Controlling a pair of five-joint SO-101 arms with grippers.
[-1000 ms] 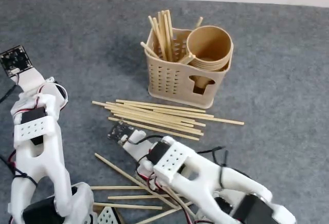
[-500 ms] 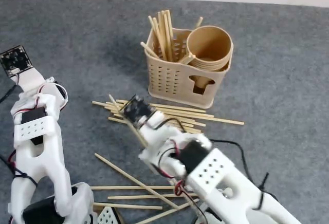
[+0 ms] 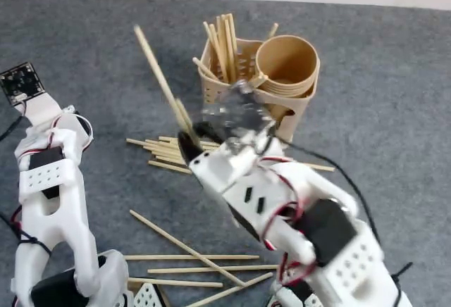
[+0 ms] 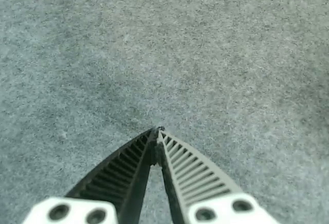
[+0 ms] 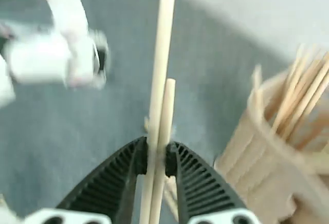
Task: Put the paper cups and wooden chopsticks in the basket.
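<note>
1. Over the last second my right arm has swung up from the scattered sticks low on the tabletop (image 3: pixel 394 74). It has crossed the pile and now stands raised just in front of the basket.
2. My right claw (image 5: pixel 154 157) is pinching two held chopsticks (image 5: pixel 163 39) side by side, one long and one shorter. They rise from the jaws at a slant, well off the tabletop. The wrist view is blurred, so I would not swear the shorter one is gripped firmly.
3. I judge this to be the carry step. Next I need to bring the claw over the basket's open top, tip the sticks nearer upright and let go.
4. The basket (image 3: pixel 236 113) stands just beyond the claw and to one side. Upright sticks fill one part of it, and the paper cups (image 3: pixel 285 60) sit stacked in the other.
5. Loose chopsticks (image 3: pixel 190 258) lie on the tabletop, not yet collected.
6. Well apart, my left claw (image 4: pixel 156 136) is pressed together on nothing, over bare tabletop.
</note>
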